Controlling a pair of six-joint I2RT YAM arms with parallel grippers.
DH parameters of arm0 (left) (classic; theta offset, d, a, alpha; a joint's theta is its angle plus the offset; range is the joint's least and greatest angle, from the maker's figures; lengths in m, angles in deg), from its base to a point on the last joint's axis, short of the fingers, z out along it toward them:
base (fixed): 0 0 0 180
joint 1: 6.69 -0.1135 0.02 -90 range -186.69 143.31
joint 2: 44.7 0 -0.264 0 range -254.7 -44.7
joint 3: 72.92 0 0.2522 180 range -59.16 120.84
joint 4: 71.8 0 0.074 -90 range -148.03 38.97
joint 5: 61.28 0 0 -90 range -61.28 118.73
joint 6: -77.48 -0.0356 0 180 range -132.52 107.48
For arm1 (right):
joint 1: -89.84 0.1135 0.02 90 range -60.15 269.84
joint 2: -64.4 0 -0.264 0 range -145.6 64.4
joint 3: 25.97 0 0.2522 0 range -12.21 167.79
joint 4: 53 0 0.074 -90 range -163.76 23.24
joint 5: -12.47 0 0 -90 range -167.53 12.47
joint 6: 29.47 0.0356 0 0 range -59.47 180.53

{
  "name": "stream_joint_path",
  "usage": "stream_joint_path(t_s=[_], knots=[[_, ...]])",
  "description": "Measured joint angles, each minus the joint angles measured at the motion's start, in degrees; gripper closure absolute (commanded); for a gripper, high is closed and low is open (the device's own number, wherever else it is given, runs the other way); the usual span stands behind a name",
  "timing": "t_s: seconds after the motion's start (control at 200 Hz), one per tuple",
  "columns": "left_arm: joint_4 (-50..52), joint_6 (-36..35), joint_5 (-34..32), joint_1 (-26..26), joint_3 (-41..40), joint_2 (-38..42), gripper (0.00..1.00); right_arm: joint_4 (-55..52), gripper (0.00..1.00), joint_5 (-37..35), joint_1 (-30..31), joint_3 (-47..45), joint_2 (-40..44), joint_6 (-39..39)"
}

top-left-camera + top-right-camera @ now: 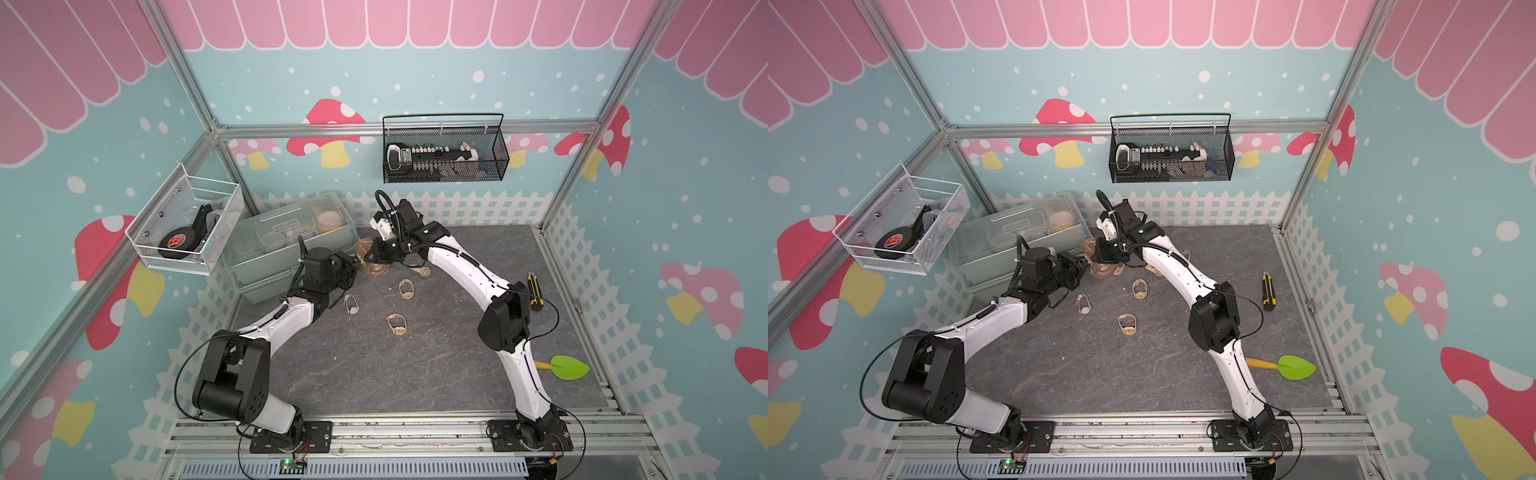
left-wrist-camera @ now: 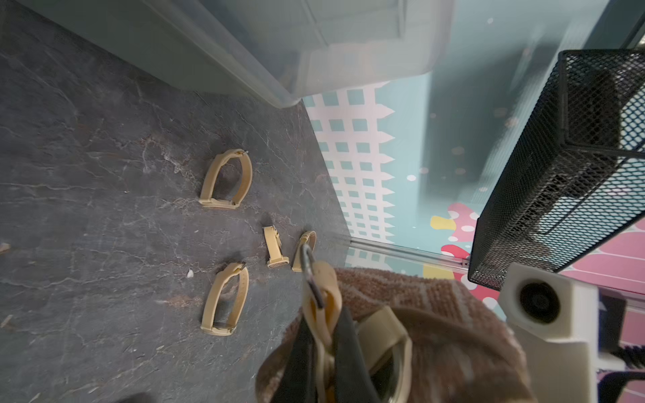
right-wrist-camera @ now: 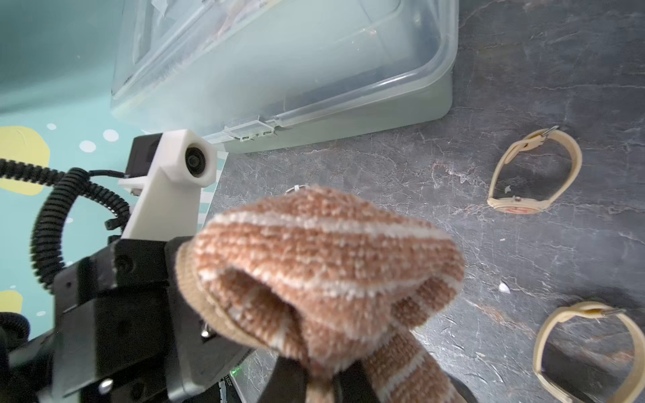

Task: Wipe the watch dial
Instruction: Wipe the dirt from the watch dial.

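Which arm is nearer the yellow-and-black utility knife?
Right. The right arm has its elbow just beside the utility knife, on its inner side. The left arm is across the table, near the clear box.

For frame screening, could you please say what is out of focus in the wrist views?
Left wrist view: the held watch and cloth near the lens are soft; the loose watches are crisp. Right wrist view: cloth weave sharp, plastic box hazy.
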Motion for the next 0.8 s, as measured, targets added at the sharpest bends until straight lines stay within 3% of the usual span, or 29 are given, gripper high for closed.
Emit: stream_joint_path(t_s=[0.59, 0.8], knots=[[-8.87, 3.91, -1.22, -1.49, -1.57, -0.9, 1.0, -7.65, 1.0, 0.83, -1.46, 18.53, -10.36, -0.35], [-13.05, 5.29, 2.71, -1.09, -1.57, -1.7, 1.0, -7.02, 1.0, 1.01, -4.96, 21.92, -13.31, 0.35]])
